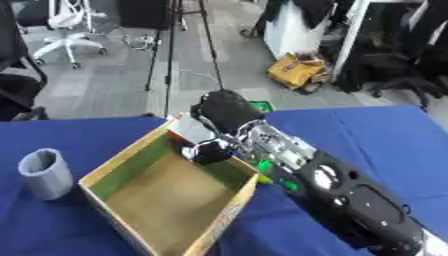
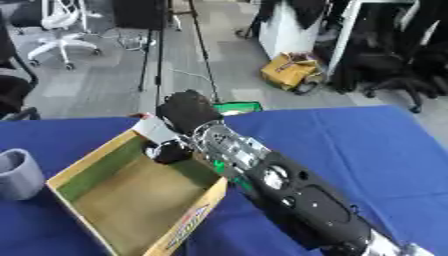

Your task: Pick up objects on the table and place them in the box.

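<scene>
Fingers of the right hand (image 1: 226, 112) clamp a white object (image 1: 189, 129) over the box (image 1: 166, 197) rim.

Right hand (image 1: 226, 111) enters from 5 o'clock, black arm crossing the blue worktop (image 1: 376, 135), held over the far corner of the open cardboard box (image 1: 166, 200); its fingers hold a white object. Grey cup (image 1: 45, 173) upright at 9 o'clock, near the box.

Tan box (image 1: 166, 200) with green inner walls; blue table (image 1: 367, 135); grey cup (image 1: 45, 173).
</scene>
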{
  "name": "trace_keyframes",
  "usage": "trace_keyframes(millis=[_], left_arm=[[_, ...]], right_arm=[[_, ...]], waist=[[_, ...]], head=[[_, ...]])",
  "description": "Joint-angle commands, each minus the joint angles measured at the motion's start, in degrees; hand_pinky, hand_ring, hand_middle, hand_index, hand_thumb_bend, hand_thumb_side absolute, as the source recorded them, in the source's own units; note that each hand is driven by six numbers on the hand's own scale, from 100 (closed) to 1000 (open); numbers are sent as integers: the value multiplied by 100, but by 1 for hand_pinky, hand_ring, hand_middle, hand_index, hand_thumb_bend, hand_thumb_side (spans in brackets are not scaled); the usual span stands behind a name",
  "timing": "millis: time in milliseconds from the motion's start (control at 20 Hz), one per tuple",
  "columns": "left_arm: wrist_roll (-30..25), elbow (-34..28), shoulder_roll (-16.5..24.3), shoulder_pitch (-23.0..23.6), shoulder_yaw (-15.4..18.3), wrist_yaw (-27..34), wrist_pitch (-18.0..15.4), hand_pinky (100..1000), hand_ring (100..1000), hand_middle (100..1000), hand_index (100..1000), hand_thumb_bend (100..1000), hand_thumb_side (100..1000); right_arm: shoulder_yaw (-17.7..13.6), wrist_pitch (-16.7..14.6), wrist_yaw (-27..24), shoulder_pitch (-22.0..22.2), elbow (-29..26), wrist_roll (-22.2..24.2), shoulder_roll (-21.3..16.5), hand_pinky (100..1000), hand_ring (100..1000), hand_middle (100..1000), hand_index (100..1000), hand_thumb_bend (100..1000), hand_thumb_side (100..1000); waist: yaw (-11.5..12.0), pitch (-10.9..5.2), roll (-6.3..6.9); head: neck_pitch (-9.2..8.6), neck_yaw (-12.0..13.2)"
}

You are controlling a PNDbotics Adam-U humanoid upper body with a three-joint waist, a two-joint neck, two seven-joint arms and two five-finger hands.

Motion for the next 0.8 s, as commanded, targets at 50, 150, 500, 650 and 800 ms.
trace_keyframes(millis=[50, 150, 500, 650, 800], left_arm=[[-9, -84, 62, -27, 14, 23, -1, 940, 874, 850, 911, 100, 1000], [-6, -84, 64, -25, 16, 24, -2, 940, 874, 850, 911, 100, 1000], [-2, -84, 58, -16, 16, 26, 0, 941, 873, 849, 911, 100, 1000], [2, -84, 62, -12, 20, 23, -1, 942, 873, 850, 911, 100, 1000], [2, -84, 64, -4, 20, 21, 2, 942, 873, 849, 911, 100, 1000]], right_arm=[[-17, -134, -4, -116, -15, 85, -32, 890, 832, 458, 595, 366, 799], [-12, -212, 7, -125, -8, 173, -27, 891, 834, 462, 597, 366, 803], [1, -334, 101, -162, -30, 304, 4, 900, 856, 509, 641, 401, 833], [9, -372, 100, -168, -38, 337, 4, 907, 871, 562, 674, 437, 844], [21, -400, 119, -178, -48, 395, 8, 909, 875, 581, 691, 443, 850]], waist=[[8, -132, 38], [8, -134, 40], [-5, -151, 41], [-3, -163, 46], [-10, -173, 53]], head=[[2, 29], [26, 37], [120, 54], [169, 80], [190, 84]])
